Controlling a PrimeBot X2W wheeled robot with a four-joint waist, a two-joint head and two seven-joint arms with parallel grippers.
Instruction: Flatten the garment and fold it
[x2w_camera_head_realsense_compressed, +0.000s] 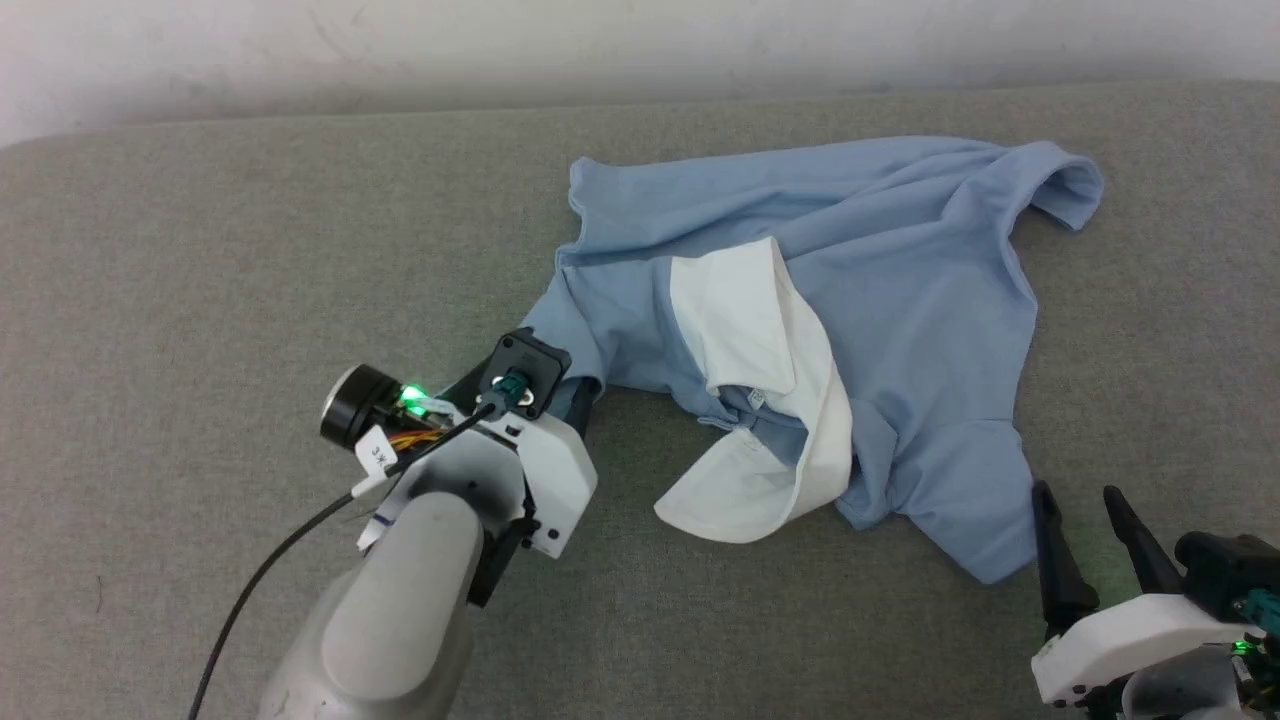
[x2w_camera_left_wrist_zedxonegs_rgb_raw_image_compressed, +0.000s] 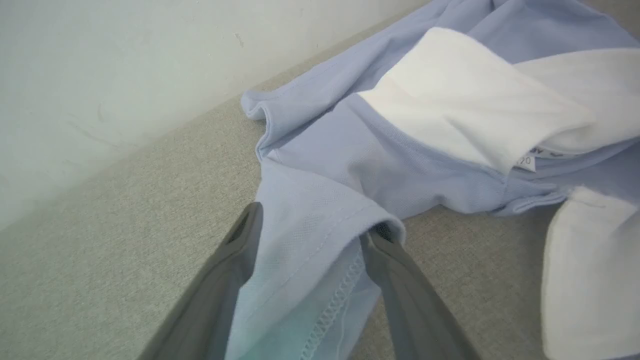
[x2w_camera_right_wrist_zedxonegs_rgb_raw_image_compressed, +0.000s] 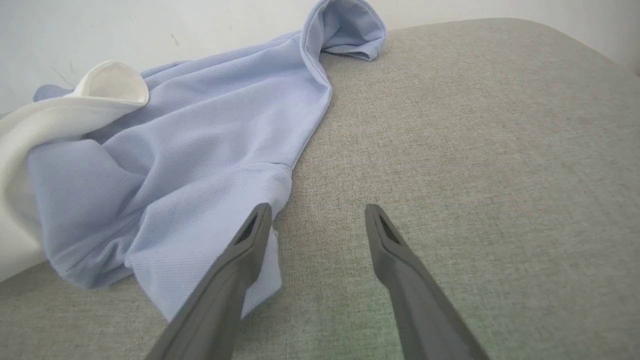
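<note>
1. Your garment (x2w_camera_head_realsense_compressed: 900, 300) lay crumpled on the grey fabric surface (x2w_camera_head_realsense_compressed: 200, 250), right of centre in the head view, not flattened and not folded.
2. Its white collar (x2w_camera_head_realsense_compressed: 770, 420) was flipped open toward the robot. A small label (x2w_camera_left_wrist_zedxonegs_rgb_raw_image_compressed: 524, 161) showed inside the neck.
3. One sleeve (x2w_camera_head_realsense_compressed: 1070, 190) sat at the far right corner, its cuff gaping.
4. Your left gripper (x2w_camera_left_wrist_zedxonegs_rgb_raw_image_compressed: 317, 220) was at the garment's near-left sleeve with the jaws spread wide.
5. In the left wrist view the sleeve hem lay between the fingers (x2w_camera_left_wrist_zedxonegs_rgb_raw_image_compressed: 235, 260). One fingertip sat tucked under the hem edge. No pinch: cloth was loose between them.
6. Your right gripper (x2w_camera_right_wrist_zedxonegs_rgb_raw_image_compressed: 318, 208) was at the lower right in the head view, jaws spread wide, nothing between them but bare grey surface.
7. In the right wrist view one of its fingers overlapped the garment's near corner. You couldn't tell from the views whether it touched the cloth.
8. A pale wall (x2w_camera_head_realsense_compressed: 640, 40) ran behind the surface.
</note>
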